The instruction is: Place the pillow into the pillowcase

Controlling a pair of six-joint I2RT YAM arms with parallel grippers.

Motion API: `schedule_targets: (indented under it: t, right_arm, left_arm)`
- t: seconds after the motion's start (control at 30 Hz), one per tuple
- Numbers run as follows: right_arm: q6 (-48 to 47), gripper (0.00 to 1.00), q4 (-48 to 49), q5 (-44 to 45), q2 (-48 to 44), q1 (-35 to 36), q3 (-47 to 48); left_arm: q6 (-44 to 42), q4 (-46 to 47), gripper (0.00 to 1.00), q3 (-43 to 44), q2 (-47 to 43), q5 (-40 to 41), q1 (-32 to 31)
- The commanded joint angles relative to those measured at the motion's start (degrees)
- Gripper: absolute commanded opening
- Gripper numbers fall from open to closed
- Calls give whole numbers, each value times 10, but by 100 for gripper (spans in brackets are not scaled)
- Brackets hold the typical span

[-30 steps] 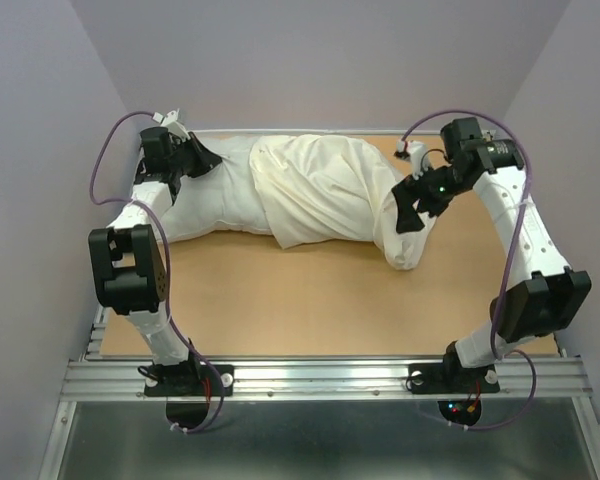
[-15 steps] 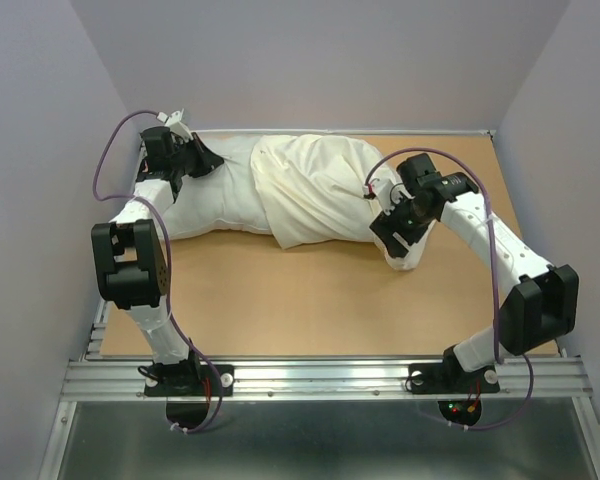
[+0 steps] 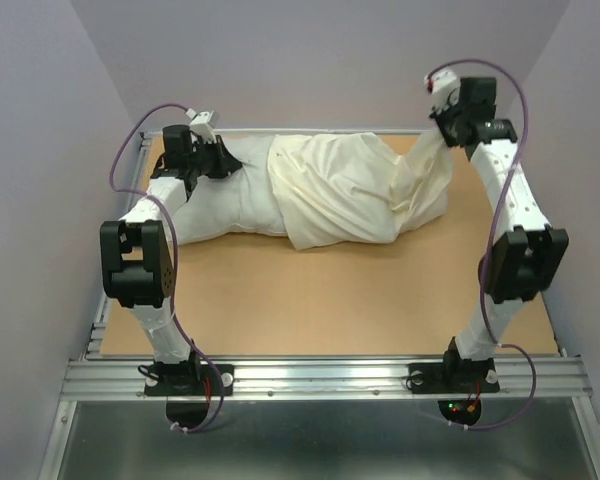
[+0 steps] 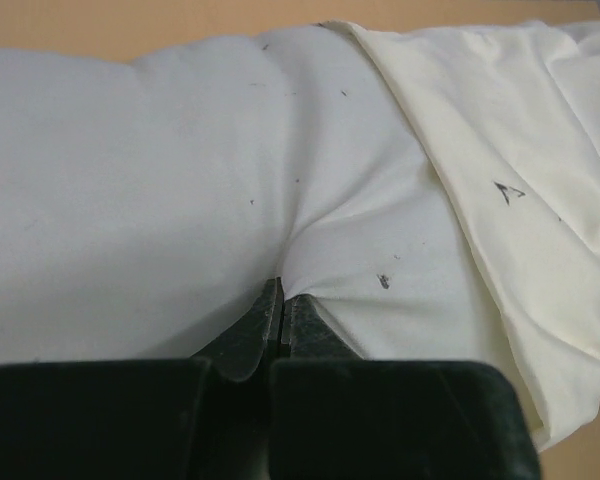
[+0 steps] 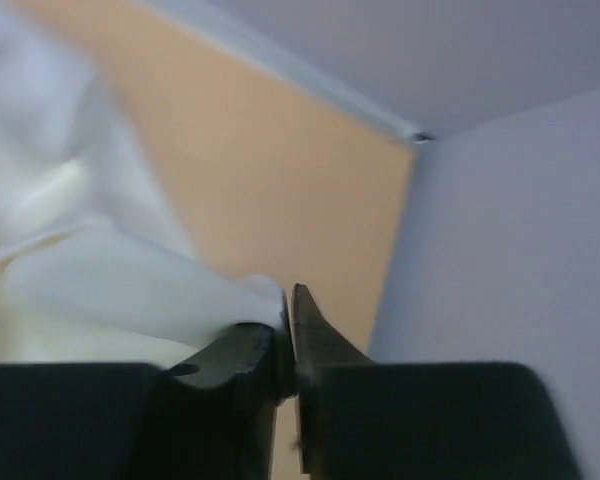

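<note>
Having just snapped shut, the right gripper [image 5: 288, 300] is clamped on the limp cream fabric pillowcase [image 3: 350, 195], its end lifted, so pulling can begin; the plump greyish-white pillow [image 3: 210, 205], half-sleeved, is pinched far-left by the closed left gripper [image 4: 281, 290].

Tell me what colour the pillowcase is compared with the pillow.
The pillowcase is cream, warmer than the greyish-white, faintly specked pillow. The left wrist view shows it best.
</note>
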State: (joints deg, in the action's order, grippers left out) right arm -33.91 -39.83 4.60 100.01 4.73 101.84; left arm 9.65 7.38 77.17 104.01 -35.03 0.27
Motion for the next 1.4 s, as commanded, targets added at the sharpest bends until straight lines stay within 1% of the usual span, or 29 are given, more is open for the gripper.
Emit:
schedule_targets:
  t: [0.0, 0.03, 0.07, 0.1, 0.17, 0.23, 0.27, 0.33, 0.37, 0.4, 0.43, 0.47, 0.5, 0.57, 0.6, 0.63, 0.67, 0.7, 0.73, 0.8, 0.83, 0.9, 0.93, 1.0, 1.03, 1.13, 1.27, 1.33, 1.37]
  right_arm:
    - [48, 43, 207, 139, 210, -82, 238]
    - [35, 93, 160, 158, 265, -80, 302]
    - [27, 100, 118, 161, 305, -75, 440]
    - [23, 100, 81, 149, 349, -74, 485]
    - [35, 100, 11, 92, 328, -73, 496]
    - [57, 100, 6, 22, 202, -73, 330]
    - [62, 100, 6, -80, 148, -73, 213]
    - [35, 100, -7, -173, 66, -68, 105]
    - [27, 100, -9, -196, -7, -48, 67]
    - [24, 100, -25, -208, -31, -29, 8]
    - [17, 100, -38, -221, -54, 4, -10]
    - [22, 100, -47, -241, -84, 18, -29]
    - [33, 98, -56, -255, -97, 30, -45]
    - [57, 93, -67, -278, -111, 73, -88]
    - [74, 89, -68, -279, -115, 88, -101]
    - [79, 87, -67, -280, -114, 99, -117]
    - [85, 85, -64, -279, -111, 117, -145]
    - [94, 84, -58, -268, -101, 124, -160]
    - [120, 81, -31, -254, -91, 127, -170]
    - [140, 79, -4, -197, -46, 127, -173]
    - [154, 77, 5, -181, -31, 127, -165]
    - [175, 77, 23, -136, -1, 126, -125]
    - [180, 77, 28, -132, 13, 125, -105]
    - [199, 77, 31, -123, 48, 124, -75]
    - [209, 77, 31, -123, 60, 124, -46]
    - [207, 77, 31, -122, 91, 121, -13]
    - [219, 77, 34, -149, 115, 97, 33]
    - [223, 77, 34, -165, 122, 88, 49]
    - [228, 77, 33, -167, 122, 83, 60]
  left_arm:
    - [-74, -44, 0, 19, -28, -59, -64]
    - [-68, -45, 0, 12, -26, -65, -72]
    - [-61, -45, 0, 10, -24, -73, -75]
    - [-40, -43, 0, 5, -21, -91, -77]
    - [-13, -26, 0, -3, -21, -97, -79]
    - [30, 8, 0, -16, -21, -93, -79]
    - [41, 18, 0, -18, -21, -81, -78]
    - [64, 34, 0, -21, -21, -69, -76]
    - [67, 36, 0, -19, -21, -65, -74]
    - [65, 37, 13, -13, -24, -61, -72]
    - [40, 24, 21, -8, -26, -66, -73]
    - [18, 14, 38, 0, -30, -72, -73]
    - [-4, 6, 46, 8, -48, -80, -73]
    - [-71, -34, 57, 18, -71, -92, -75]
    - [-157, -90, 75, 29, -92, -96, -79]
    - [-217, -126, 80, 35, -103, -99, -83]
    - [-275, -165, 89, 41, -112, -100, -88]
    - [-398, -205, 90, 45, -128, -90, -94]
    - [-458, -284, 90, 45, -136, -81, -114]
    - [-595, -327, 93, 1, -171, -28, -141]
    - [-628, -340, 99, -22, -185, -8, -174]
    - [-669, -314, 99, -76, -222, 68, -212]
    - [-683, -270, 99, -130, -231, 96, -231]
    - [-685, -218, 99, -176, -245, 157, -279]
    - [-681, -151, 99, -224, -254, 178, -293]
    - [-686, -49, 99, -290, -231, 275, -338]
    - [-656, 18, 99, -286, -163, 376, -341]
    - [-650, 21, 87, -257, -133, 384, -340]
    - [-647, 14, 62, -244, -127, 380, -340]
